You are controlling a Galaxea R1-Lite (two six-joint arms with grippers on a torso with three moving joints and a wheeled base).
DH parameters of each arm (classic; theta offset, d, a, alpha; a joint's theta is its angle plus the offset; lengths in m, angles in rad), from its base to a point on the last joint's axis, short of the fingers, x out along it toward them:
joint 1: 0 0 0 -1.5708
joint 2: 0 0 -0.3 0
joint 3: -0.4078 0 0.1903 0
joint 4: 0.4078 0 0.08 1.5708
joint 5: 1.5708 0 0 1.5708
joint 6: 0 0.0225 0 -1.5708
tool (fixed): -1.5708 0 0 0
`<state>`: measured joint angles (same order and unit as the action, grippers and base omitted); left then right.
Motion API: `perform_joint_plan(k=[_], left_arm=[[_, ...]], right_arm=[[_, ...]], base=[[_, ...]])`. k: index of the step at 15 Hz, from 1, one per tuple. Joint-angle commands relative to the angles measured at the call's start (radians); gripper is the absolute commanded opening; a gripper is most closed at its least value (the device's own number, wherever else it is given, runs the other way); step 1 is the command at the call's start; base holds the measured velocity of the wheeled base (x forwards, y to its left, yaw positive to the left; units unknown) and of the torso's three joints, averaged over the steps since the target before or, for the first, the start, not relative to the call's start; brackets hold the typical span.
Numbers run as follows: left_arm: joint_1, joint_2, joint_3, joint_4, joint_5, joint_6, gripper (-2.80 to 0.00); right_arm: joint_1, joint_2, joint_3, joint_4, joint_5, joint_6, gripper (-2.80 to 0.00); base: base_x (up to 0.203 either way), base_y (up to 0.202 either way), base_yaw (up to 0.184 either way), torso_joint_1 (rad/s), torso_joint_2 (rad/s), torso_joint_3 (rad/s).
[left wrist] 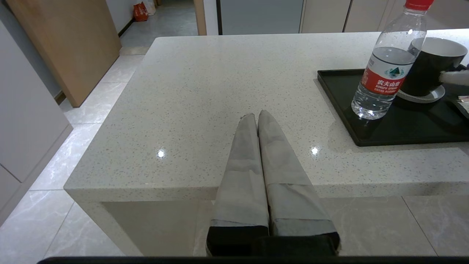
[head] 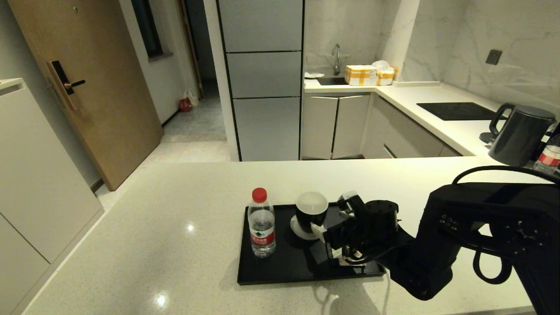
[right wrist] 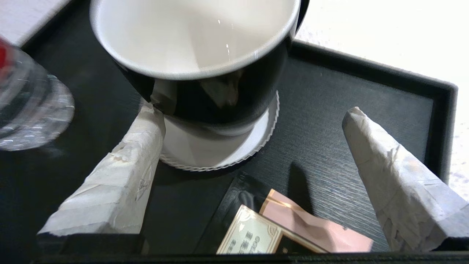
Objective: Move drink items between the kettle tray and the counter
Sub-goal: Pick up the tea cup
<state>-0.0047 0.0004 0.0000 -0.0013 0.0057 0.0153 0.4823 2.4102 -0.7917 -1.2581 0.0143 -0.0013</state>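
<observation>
The black cup [head: 311, 210] with a white inside stands on a white coaster [head: 299, 232] at the back of the matte black kettle tray [head: 284, 267]. My right gripper [head: 335, 214] is open just right of the cup. In the right wrist view one finger [right wrist: 121, 176] touches the cup's [right wrist: 205, 55] side, while the other finger [right wrist: 395, 176] stands well apart over the tray [right wrist: 366, 95]. The pink-and-black tea sachet [right wrist: 311, 229] lies flat on the tray under the gripper [right wrist: 253, 112]. My left gripper [left wrist: 255, 115] is shut and empty over the counter's [left wrist: 220, 80] near edge.
A water bottle [head: 261, 227] with a red cap stands on the tray's left part, close to the cup. A dark kettle [head: 520, 133] and another bottle [head: 549, 159] stand at the far right. A glossy hob panel [head: 457, 110] lies on the back worktop.
</observation>
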Motion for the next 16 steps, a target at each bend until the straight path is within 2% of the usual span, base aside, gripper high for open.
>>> perform_joint_plan(k=[1, 12, 16], left_arm=[[0.000, -0.002, 0.002, 0.000, 0.000, 0.000, -2.80], [0.000, -0.002, 0.002, 0.000, 0.000, 0.000, -2.80], [0.000, -0.002, 0.002, 0.000, 0.000, 0.000, -2.80]], right_arm=[[0.001, 0.042, -0.039, -0.006, -0.015, 0.013, 0.00], [0.023, 0.020, -0.047, 0.026, -0.017, 0.029, 0.00], [0.053, 0.004, -0.089, 0.088, -0.018, 0.042, 0.00]], base=[[0.000, 0.000, 0.000, 0.000, 0.00, 0.000], [0.000, 0.000, 0.000, 0.000, 0.00, 0.000], [0.000, 0.000, 0.000, 0.000, 0.00, 0.000]])
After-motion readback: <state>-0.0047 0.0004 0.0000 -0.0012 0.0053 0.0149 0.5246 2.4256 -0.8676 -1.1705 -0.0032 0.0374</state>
